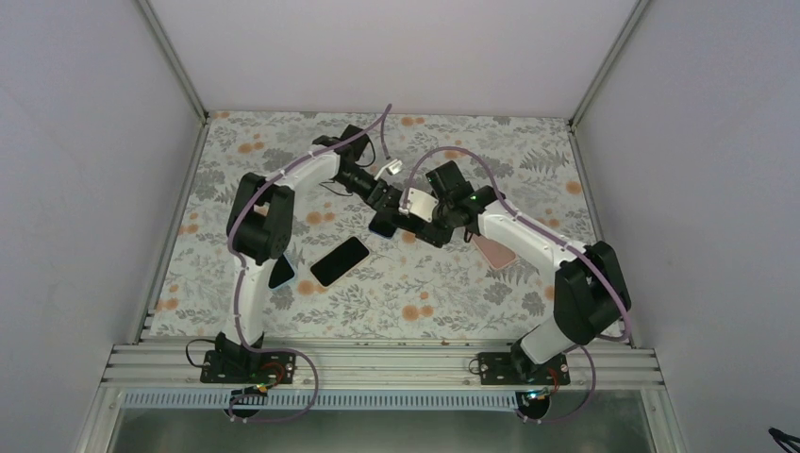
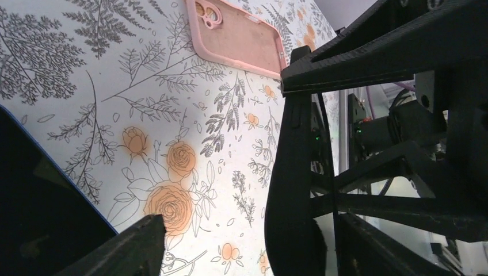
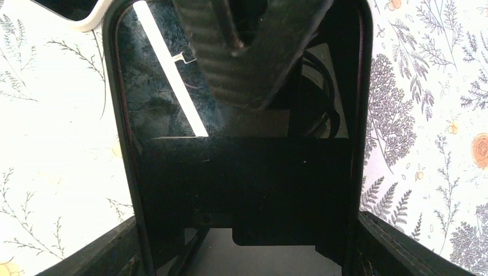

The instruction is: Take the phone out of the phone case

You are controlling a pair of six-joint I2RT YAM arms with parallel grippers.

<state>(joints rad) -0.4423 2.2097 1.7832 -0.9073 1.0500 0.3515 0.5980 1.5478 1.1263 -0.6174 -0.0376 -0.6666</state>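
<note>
The phone in its dark case (image 3: 241,172) fills the right wrist view, screen toward the camera. My right gripper (image 3: 247,256) is shut on its two long edges and holds it above the table, at the middle of the top view (image 1: 384,225). My left gripper (image 2: 247,247) is open and straddles the phone's far end. One textured finger (image 3: 241,57) lies over the screen. In the left wrist view the phone shows edge-on (image 2: 293,190) between the spread fingers. Both grippers meet at the table's centre, the left (image 1: 385,196) and the right (image 1: 408,219).
A black phone (image 1: 340,260) in a pale-rimmed case lies on the floral mat left of centre. An empty pink case (image 1: 495,250) lies to the right and also shows in the left wrist view (image 2: 236,34). A dark blue-edged slab (image 2: 34,207) and a white-rimmed object (image 3: 75,11) lie close by.
</note>
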